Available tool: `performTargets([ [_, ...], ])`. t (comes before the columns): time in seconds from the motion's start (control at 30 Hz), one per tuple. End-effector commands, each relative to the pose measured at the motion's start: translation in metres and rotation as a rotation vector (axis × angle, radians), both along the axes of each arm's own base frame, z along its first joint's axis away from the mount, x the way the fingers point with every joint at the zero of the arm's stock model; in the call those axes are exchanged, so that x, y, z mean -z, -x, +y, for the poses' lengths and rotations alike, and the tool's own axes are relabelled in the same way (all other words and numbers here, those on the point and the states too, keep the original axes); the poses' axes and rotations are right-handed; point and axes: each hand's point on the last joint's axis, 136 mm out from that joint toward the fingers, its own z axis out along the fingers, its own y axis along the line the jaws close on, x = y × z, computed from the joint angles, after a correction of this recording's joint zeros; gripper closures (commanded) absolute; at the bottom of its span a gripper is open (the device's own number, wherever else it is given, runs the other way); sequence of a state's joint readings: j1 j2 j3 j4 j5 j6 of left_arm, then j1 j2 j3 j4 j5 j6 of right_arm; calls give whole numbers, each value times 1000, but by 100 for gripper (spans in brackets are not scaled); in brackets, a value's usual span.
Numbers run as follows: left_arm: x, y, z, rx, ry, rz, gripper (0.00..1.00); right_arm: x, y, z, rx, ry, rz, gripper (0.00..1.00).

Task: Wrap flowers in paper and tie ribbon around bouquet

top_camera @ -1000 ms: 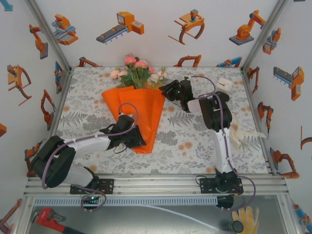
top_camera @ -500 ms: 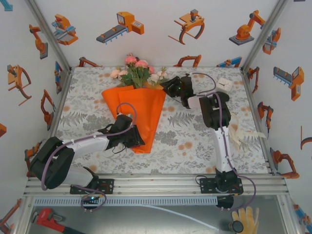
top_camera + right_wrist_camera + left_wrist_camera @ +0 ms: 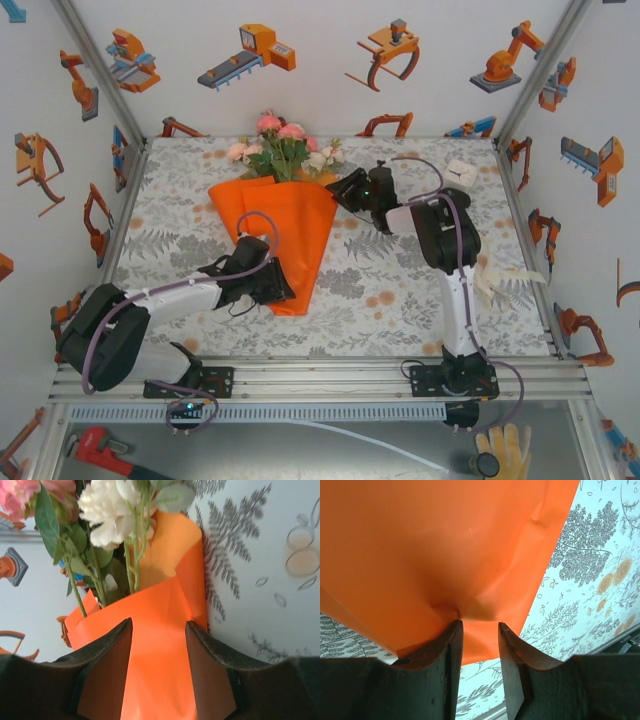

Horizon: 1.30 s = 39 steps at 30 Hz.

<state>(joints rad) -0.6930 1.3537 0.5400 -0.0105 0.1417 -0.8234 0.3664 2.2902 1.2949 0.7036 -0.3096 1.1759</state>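
Note:
The orange paper [image 3: 290, 235] lies wrapped as a cone round the flowers [image 3: 280, 148], whose pink and cream blooms stick out at the far, wide end. My left gripper [image 3: 272, 287] is at the cone's narrow end. In the left wrist view its fingertips [image 3: 455, 627] dig into the paper [image 3: 430, 545], which puckers between them. My right gripper [image 3: 348, 188] is at the cone's upper right edge, open. Its jaws stand apart over the folded paper [image 3: 160, 645], just below the cream bloom [image 3: 107, 515]. The ribbon [image 3: 497, 280] lies loose at the table's right side.
A small white object [image 3: 461, 171] sits at the table's far right corner. The floral cloth [image 3: 380, 290] is bare in front of and to the right of the cone. Walls close in the table on three sides.
The left gripper and the cone's narrow end have drifted slightly left. The right gripper has shifted a little at the cone's upper right edge.

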Motion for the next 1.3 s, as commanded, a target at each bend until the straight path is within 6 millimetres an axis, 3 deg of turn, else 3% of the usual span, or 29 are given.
performTargets([
  [0.0, 17, 15, 20, -3, -84, 51, 62, 26, 33, 3, -61, 68, 93, 52],
  [0.1, 16, 15, 22, -8, -86, 43, 62, 17, 51, 13, -87, 65, 80, 53],
  [0.33, 15, 13, 20, -4, -83, 42, 62, 22, 90, 39, -119, 35, 93, 52],
  [0.57, 14, 12, 20, -5, -82, 38, 62, 4, 134, 44, -125, 34, 72, 52],
  [0.8, 15, 14, 19, -2, -77, 42, 62, 10, 182, 59, -161, 33, 94, 52],
  [1.03, 12, 16, 23, -7, -82, 35, 62, 16, 215, 69, -166, 16, 117, 53],
  [1.27, 13, 14, 20, -2, -78, 36, 62, 7, 248, 81, -204, 6, 116, 52],
])
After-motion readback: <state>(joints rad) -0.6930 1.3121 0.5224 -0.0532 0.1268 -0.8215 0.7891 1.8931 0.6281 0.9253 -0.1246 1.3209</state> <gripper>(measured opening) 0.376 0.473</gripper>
